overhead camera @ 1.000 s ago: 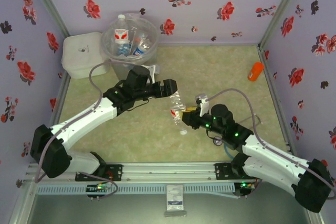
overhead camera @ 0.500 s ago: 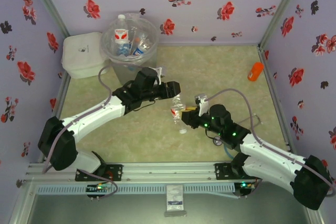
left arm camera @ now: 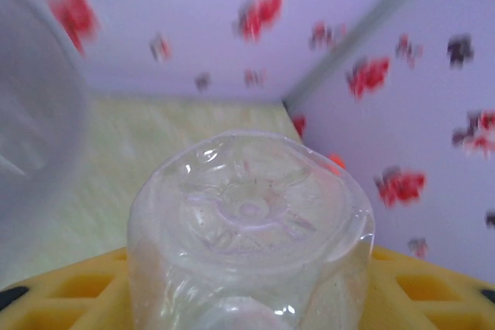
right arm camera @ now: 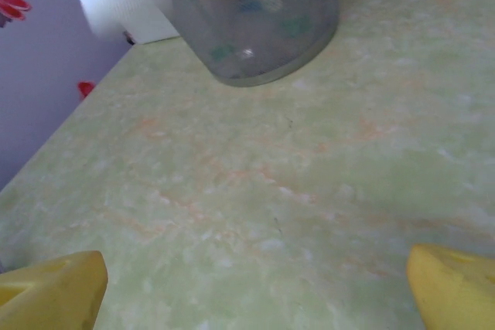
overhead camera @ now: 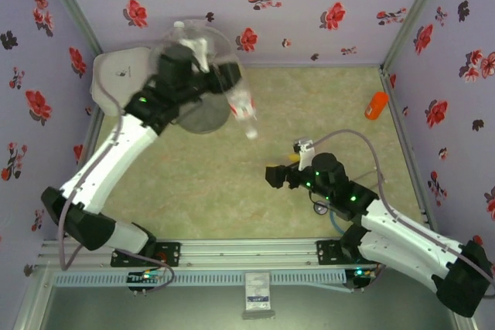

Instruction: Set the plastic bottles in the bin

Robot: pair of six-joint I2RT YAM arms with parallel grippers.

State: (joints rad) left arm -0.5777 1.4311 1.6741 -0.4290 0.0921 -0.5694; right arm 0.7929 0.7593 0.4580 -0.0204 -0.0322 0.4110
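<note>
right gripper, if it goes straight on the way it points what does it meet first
Probably the bare table: the open right gripper tilts down toward it in the right wrist view. Farther along that line stands the bin, with nothing in between. Depth is unclear.

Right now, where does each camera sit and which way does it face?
Top: above and behind the bases, looking down on the table; both arms show.
Left wrist: on the left end effector, facing the held bottle's base; yellow fingers show.
Right wrist: low, facing the bin; open fingertips show.
Shared: top and left wrist both show the bottle.
</note>
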